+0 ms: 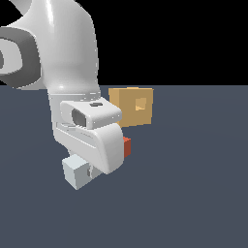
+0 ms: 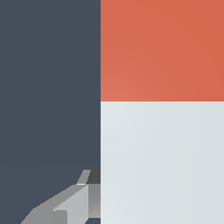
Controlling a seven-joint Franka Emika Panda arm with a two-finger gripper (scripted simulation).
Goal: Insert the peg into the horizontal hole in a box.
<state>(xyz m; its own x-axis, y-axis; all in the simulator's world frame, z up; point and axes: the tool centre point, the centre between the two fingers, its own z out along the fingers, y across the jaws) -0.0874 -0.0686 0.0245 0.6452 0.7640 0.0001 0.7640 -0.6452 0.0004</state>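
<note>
Peg (image 1: pixel 77 172) sits low at the counter (image 1: pixel 193 193), pale end nearest camera, red end (image 1: pixel 127 146) pointing away toward the box (image 1: pixel 131 106). Long axis roughly horizontal, aimed up-right in the exterior view. End effector (image 1: pixel 92 167) is at the peg; one finger (image 2: pixel 70 205) beside it, grip unconfirmed, can't tell. Risk: loose hold lets the peg yaw, red tip misses the hole (image 1: pixel 140 104) and jams or shoves the box.

Peg (image 1: pixel 76 173): lay under the gripper (image 1: pixel 92 169), its ends sticking out either side.
Box (image 1: pixel 131 106): sat behind the gripper, toward the exterior view's right, apart from the peg.
Hole (image 1: pixel 140 104): in the box's near face.
</note>
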